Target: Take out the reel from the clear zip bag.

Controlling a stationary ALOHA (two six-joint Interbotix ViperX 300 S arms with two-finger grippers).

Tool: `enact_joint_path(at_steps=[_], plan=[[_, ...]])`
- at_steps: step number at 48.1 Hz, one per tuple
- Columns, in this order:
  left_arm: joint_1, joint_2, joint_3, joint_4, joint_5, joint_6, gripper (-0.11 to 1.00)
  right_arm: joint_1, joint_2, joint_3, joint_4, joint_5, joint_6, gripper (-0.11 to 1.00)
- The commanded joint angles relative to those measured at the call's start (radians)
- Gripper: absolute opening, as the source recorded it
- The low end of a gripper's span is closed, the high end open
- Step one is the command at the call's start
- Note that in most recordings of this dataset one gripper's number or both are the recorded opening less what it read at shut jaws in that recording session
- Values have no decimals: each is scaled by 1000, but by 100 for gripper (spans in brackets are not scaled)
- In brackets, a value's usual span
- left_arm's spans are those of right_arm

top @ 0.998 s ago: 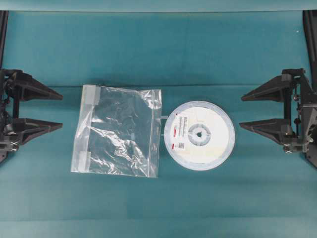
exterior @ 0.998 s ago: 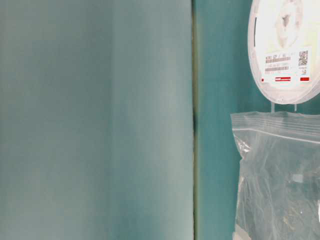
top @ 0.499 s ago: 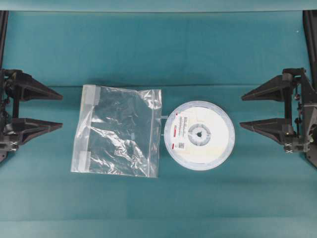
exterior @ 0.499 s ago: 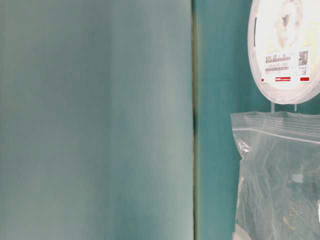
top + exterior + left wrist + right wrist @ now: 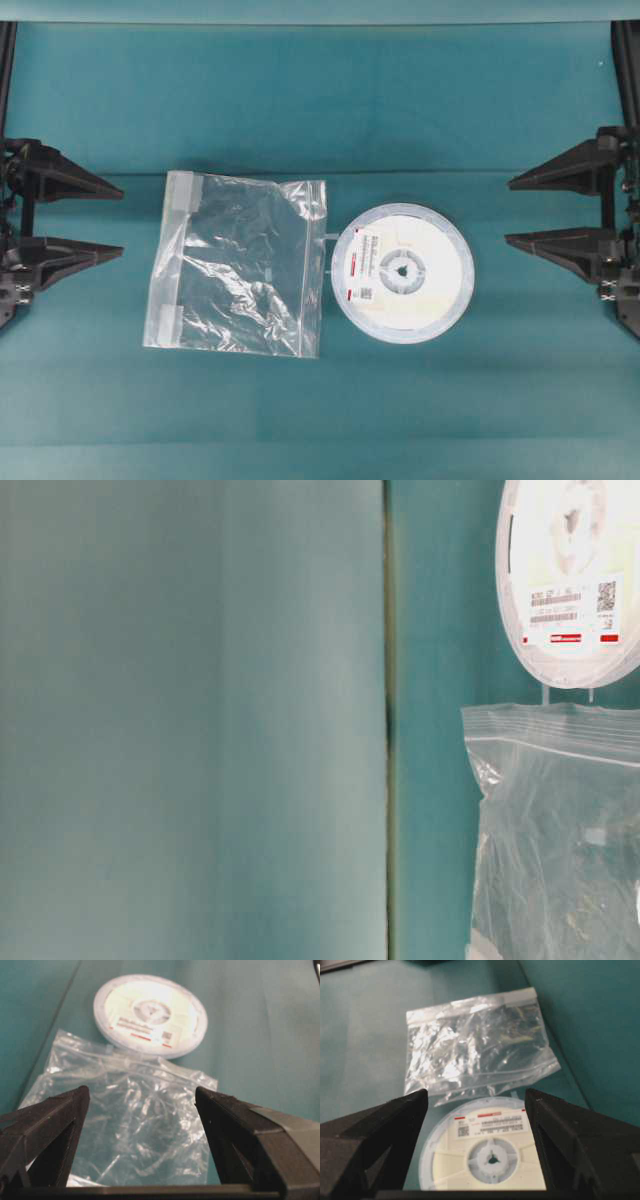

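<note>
I find the reel (image 5: 402, 273) lying outside the clear zip bag (image 5: 240, 262), just beside it. Left gripper (image 5: 110, 219) and right gripper (image 5: 518, 211) gape wide, holding nothing; I would leave both parked clear.

The reel (image 5: 402, 273) lies flat on the table, right of centre in the overhead view. It is a round white disc with a cream inner ring, a grey hub with a small hole, and a white label with a red stripe on its left side. The clear zip bag (image 5: 238, 262) lies flat and crinkled just left of it, its edge nearly touching the reel, and looks empty.
</note>
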Motion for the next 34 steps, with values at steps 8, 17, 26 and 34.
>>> enact_joint_path(at_steps=[8, 17, 26, 34], plan=[[-2, 3, -26, 3, -6, 0, 92, 3, 0, -26, -2, -5, -14, 85], [-2, 5, -26, 3, -6, -3, 92, 5, 0, -25, -2, -6, -14, 85], [-2, 3, -25, 3, -6, -3, 92, 6, 0, -25, -2, -17, -12, 85], [-2, 3, -23, 3, -6, -3, 92, 6, 0, -25, -3, -25, -12, 85]])
